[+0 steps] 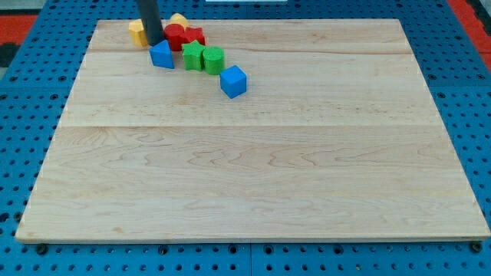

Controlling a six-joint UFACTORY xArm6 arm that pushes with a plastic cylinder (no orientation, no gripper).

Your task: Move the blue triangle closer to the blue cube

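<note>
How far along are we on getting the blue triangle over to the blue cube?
Done: my tip is at the blue triangle, on its upper-left side. In hand: it looks placed to push toward the view's right. Left: the blue cube sits apart at lower right, with the green blocks lying between them.
</note>
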